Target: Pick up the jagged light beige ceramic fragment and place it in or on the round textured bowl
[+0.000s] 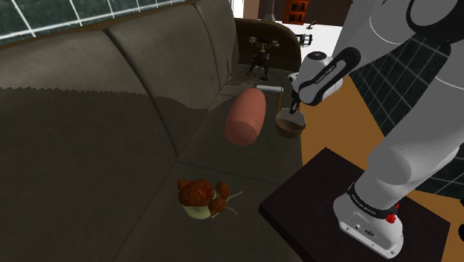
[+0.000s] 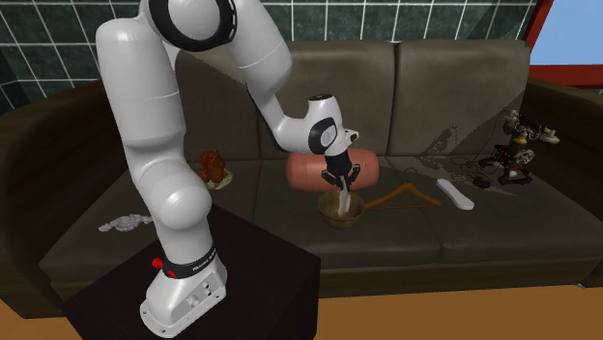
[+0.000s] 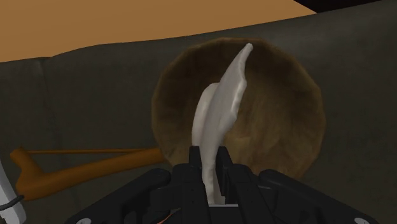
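Pincer (image 3: 215, 175) points straight down, black fingers pinching the upper end of the ceramic fragment (image 3: 219, 108). Forearm drops steeply from a high elbow above the stand.

Fragment: pale beige-grey, smooth, curved shard tapering to a point, hanging over the bowl's hollow; contact with the bowl cannot be told.

Bowl (image 3: 280, 133): round, brown, rough mottled inside, on the dark sofa (image 2: 502, 222) seat.

Orange-brown clothes hanger (image 3: 83, 162) lies just beside the bowl. Pink cylindrical bolster (image 2: 304, 172) lies behind.
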